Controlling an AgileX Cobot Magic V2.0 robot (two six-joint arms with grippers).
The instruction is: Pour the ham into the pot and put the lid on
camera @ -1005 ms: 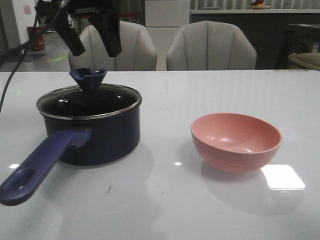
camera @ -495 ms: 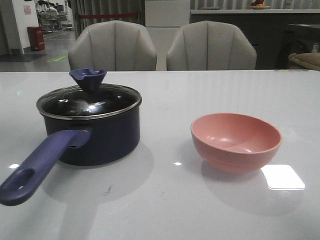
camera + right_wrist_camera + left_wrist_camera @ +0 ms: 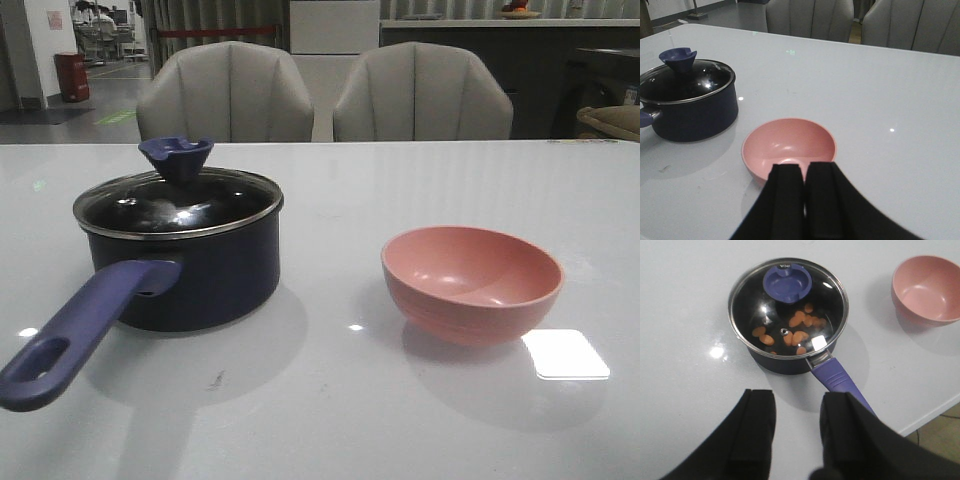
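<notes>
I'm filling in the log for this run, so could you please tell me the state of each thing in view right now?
pot: upright on the table, covered, ham inside.
lid: seated on the pot, knob up.
ham: slices lying in the pot, seen through the glass.
pink bowl: upright, empty, apart from the pot.
left pincer: open, holding nothing, clear of the pot.
right pincer: fingers nearly together, holding nothing.

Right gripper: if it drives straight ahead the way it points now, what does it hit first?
Probably the pink bowl. The right gripper, fingers nearly together, sits just short of the bowl's near rim and aims across it. Its height over the rim is unclear, so it may pass above.
</notes>
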